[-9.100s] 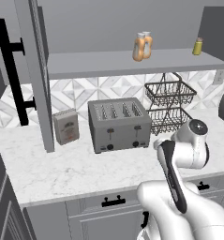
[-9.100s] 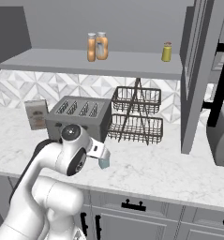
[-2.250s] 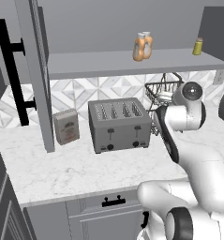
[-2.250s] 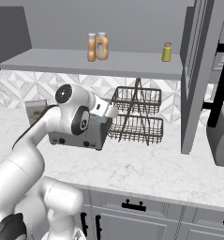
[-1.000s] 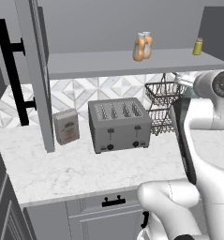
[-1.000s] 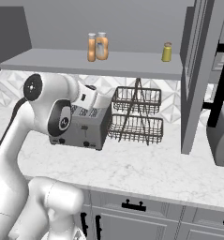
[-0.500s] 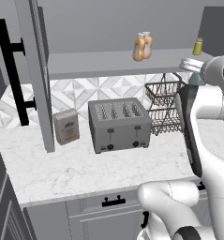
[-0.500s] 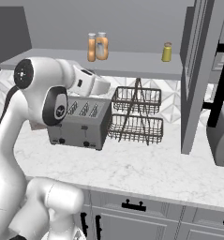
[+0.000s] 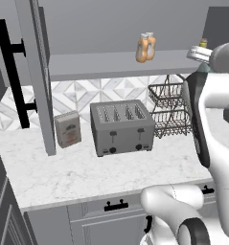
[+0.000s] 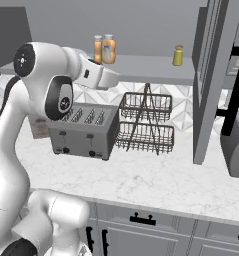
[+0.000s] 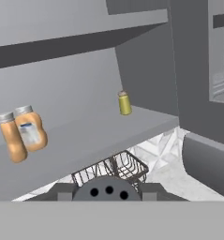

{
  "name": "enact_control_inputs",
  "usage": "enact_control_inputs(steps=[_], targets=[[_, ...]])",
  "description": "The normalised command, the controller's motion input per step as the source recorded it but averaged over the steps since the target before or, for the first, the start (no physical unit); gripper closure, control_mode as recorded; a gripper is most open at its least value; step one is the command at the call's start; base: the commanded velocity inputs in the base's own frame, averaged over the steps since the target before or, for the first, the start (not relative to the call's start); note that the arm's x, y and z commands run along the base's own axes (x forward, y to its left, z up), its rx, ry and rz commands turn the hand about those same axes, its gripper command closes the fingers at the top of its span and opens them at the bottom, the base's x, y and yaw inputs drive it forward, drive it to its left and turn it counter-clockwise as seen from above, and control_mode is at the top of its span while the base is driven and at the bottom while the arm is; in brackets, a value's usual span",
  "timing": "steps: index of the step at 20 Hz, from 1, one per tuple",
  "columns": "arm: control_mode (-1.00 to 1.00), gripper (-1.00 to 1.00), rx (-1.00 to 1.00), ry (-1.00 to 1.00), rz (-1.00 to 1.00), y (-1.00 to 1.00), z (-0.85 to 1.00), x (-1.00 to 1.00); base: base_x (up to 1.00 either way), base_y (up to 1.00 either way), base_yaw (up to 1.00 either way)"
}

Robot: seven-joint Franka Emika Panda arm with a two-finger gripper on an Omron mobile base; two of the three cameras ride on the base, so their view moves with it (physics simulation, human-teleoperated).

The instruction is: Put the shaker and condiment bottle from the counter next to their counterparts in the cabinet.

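If judging by left base view: hold gripper (image 9: 198, 53) at cabinet shelf (image 9: 101, 64) height, near yellow-olive shaker (image 9: 203, 44). Right base view: orange bottles (image 10: 103, 48) both shelved. Hand view: clamped on teal shaker (image 11: 108, 188); advance level, set upright just beside yellow one.

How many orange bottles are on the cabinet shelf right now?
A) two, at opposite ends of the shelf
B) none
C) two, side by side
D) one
C: the hand view shows two orange bottles standing side by side on the cabinet shelf, well apart from the yellow-olive shaker; the right base view shows the same pair.
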Motion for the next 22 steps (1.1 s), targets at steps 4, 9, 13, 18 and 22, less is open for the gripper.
enact_control_inputs(steps=[4,9,13,18,22], targets=[[-1.0,1.0,0.0,0.0,-0.01,-0.19,0.06,0.05,0.0,0.0,0.0],[-1.0,1.0,-0.02,-0.02,0.0,-0.22,0.0,0.16,0.0,0.0,0.0],[-1.0,1.0,-0.08,-0.09,0.0,-0.1,0.0,0.28,0.0,0.0,0.0],[-1.0,1.0,-0.12,-0.09,0.0,-0.01,0.0,0.24,0.0,0.0,0.0],[-1.0,1.0,-0.07,-0.01,-0.01,-0.05,-0.05,0.32,0.0,0.0,0.0]])
